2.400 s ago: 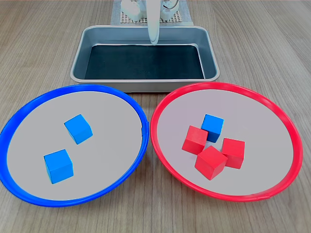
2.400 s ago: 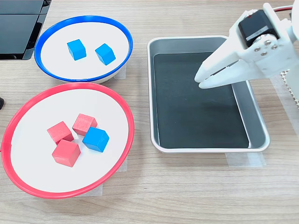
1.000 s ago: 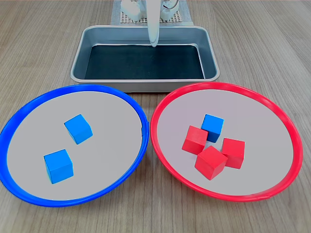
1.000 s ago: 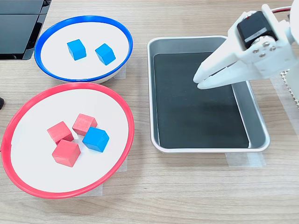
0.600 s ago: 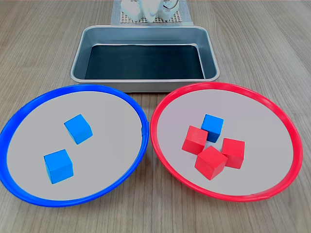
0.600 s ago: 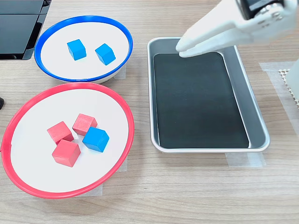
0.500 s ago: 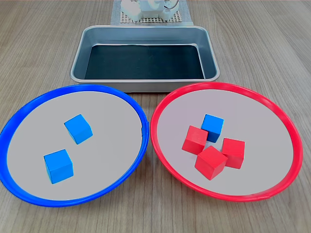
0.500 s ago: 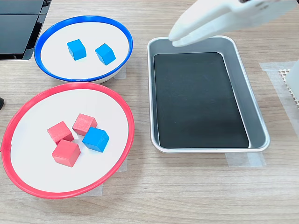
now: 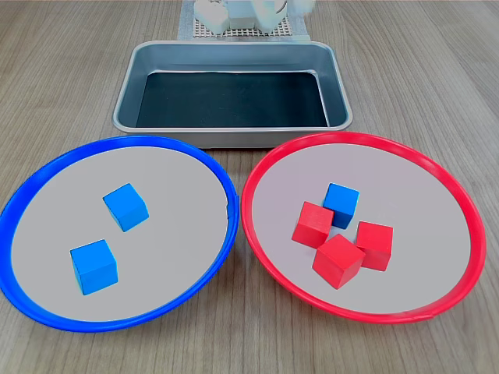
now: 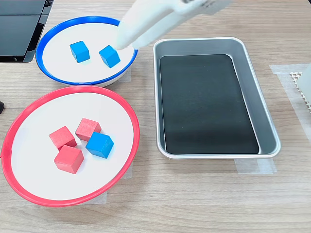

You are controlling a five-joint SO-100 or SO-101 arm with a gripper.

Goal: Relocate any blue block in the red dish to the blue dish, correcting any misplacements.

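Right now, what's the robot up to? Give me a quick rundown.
Gripper over the blue dish rim in the second exterior view, holding nothing, jaws unclear. Blue block in the red dish, touching a red cube. Nothing blocking.

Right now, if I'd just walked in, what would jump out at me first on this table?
Probably the two big round dishes side by side: the blue dish holding two blue cubes, and the red dish holding three red cubes plus one odd blue block nestled against them. Behind them in the first exterior view sits a metal tray, with nothing in it. In the second exterior view, the white gripper hangs over the blue dish's rim.
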